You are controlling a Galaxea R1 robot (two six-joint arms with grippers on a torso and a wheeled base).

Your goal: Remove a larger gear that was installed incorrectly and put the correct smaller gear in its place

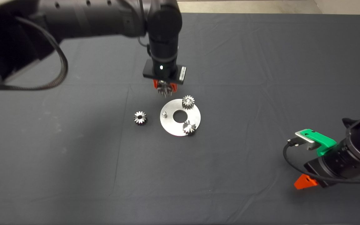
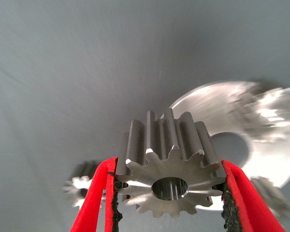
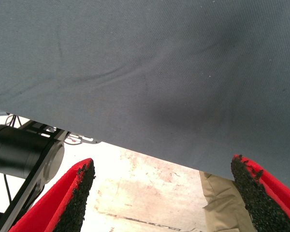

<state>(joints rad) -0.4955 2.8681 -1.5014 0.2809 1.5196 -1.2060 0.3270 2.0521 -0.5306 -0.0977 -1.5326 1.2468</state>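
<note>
My left gripper (image 1: pixel 165 89) pinches a gear (image 2: pixel 170 169) between its 2 pads, one on each toothed flank. The bore faces the wrist camera, so the axis stands almost upright. I judge this one to be the larger gear, because it seems to have more teeth than the others, but I am not fully sure.

It hangs above the mat (image 1: pixel 261 62), just on the far-edge side of the plate (image 1: pixel 171 125), near the mat's middle. The plate has 1 bare pin (image 1: pixel 164 113) and 2 seated gears (image 1: pixel 188 102). The smaller gear (image 1: pixel 140 117) lies flat on the mat just beside the plate, on its left-edge side.

The gear is steel, so it is stiff, small but dense, and smooth. The pads catch only the tooth tips, so I think it can roll or slip if the squeeze loosens. Holding it across the widest part, as now, seems best to me.

The left arm reaches in with the wrist pointing straight down. The right gripper (image 3: pixel 164 193) waits near the mat's near right corner with its fingers spread and empty.
</note>
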